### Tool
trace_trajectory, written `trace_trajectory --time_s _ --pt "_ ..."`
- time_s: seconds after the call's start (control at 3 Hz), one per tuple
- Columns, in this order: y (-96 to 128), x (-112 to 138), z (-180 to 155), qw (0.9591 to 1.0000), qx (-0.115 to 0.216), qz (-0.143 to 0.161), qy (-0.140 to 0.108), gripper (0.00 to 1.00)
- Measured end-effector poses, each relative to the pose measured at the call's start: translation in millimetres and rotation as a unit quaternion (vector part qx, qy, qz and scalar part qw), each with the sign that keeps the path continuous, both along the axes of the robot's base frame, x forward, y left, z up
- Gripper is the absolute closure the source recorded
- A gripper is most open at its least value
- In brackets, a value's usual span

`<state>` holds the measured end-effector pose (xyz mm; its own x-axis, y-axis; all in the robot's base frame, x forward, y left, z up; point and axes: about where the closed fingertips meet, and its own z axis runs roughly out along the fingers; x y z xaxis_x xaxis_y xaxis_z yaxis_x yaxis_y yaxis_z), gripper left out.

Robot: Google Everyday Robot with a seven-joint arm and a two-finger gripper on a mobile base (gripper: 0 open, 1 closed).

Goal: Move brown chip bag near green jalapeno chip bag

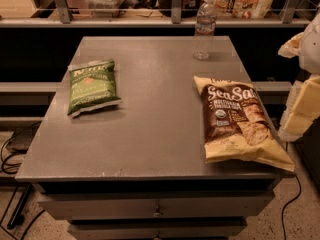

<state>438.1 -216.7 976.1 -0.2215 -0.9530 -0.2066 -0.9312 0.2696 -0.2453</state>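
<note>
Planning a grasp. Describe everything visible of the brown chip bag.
The large crinkly brown chip bag has a dark centre panel with white script, pictured chips and cream-yellow edges. It lies flat on the right side of the grey table, its lower corner apparently overhanging the front-right edge. Nothing else visibly touches it; the claw hangs just right of it.

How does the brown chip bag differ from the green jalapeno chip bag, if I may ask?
The brown chip bag is larger than the green jalapeno chip bag. Brown lies on the table's right side, green on its left. Both lie flat. The end effector is at the right edge, beside the brown bag.
</note>
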Motion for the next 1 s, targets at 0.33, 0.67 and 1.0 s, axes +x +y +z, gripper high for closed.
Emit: trace_trajectory --time_s 0.33,0.67,1.0 --pt "0 0 0 1.0000 0.000 0.000 0.000 0.00" --pt "3 0 -11 0.9998 0.017 0.005 0.006 0.00" --pt "11 -1 -37 0.9988 0.047 0.002 0.014 0.00"
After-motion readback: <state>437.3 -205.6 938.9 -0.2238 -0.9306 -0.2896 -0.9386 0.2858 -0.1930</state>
